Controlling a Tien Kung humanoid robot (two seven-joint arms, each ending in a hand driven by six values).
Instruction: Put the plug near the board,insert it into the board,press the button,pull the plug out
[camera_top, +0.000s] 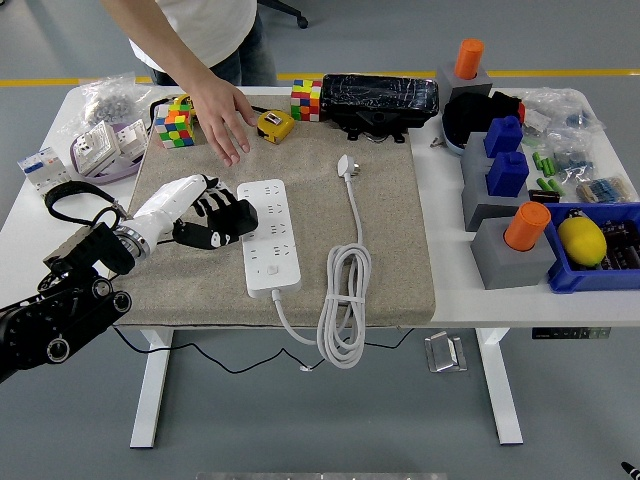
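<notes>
A white power strip (270, 236) lies lengthwise on the beige mat (390, 240), its button at the near end. Its white plug (346, 166) rests on the mat to the upper right, the cable coiled at the mat's front edge (345, 305). My left hand (218, 220) sits on the mat at the strip's left edge, fingers loosely bent and holding a black block-shaped object over the edge of the strip. A person's hand (222, 118) reaches down over the mat's far left, open, above my hand. My right arm is out of view.
Two colour cubes (172, 125) (306, 99), yellow tape measures (274, 124) and a black case (380, 97) line the mat's far edge. Grey blocks with blue and orange pegs (505, 200) and a blue bin (600, 250) stand right. Small boxes (90, 150) lie left.
</notes>
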